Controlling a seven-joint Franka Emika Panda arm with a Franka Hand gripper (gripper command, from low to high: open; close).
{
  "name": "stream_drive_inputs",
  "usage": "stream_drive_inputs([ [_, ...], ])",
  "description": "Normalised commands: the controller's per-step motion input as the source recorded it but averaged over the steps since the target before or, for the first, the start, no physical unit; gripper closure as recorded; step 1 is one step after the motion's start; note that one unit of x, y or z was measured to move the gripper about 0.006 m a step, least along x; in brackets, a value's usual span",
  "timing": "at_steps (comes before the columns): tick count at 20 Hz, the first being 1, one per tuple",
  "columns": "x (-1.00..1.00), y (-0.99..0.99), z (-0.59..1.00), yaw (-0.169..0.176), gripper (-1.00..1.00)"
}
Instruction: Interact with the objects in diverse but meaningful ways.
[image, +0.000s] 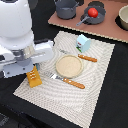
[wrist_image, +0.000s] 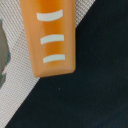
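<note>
Wrist view: smooth orange ridged yellow-orange block (wrist_image: 50, 37) on woven placemat (wrist_image: 15, 75).

The arm's white body hides the fingers in the exterior view, and covers the upper part of the ridged yellow-orange block (image: 33, 77). The wrist view cuts that block off at the picture's edge. A bowl (image: 123, 17) is cropped at the exterior view's right. The small red tomato (image: 92, 12) is blurred.
</note>
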Motion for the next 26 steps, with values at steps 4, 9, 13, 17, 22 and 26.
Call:
stream_drive_inputs([
  [4,0.04,0.12,-0.06,-0.038,-1.0],
  [9,-0.02,0.05,-0.25,0.0,-1.0],
  [13,0.0,0.04,-0.26,-0.005,-1.0],
  [17,0.01,0.02,-0.28,0.0,-1.0],
  [22,0.0,0.02,-0.29,0.0,-1.0],
  [26,0.0,0.02,-0.32,0.0,-1.0],
])
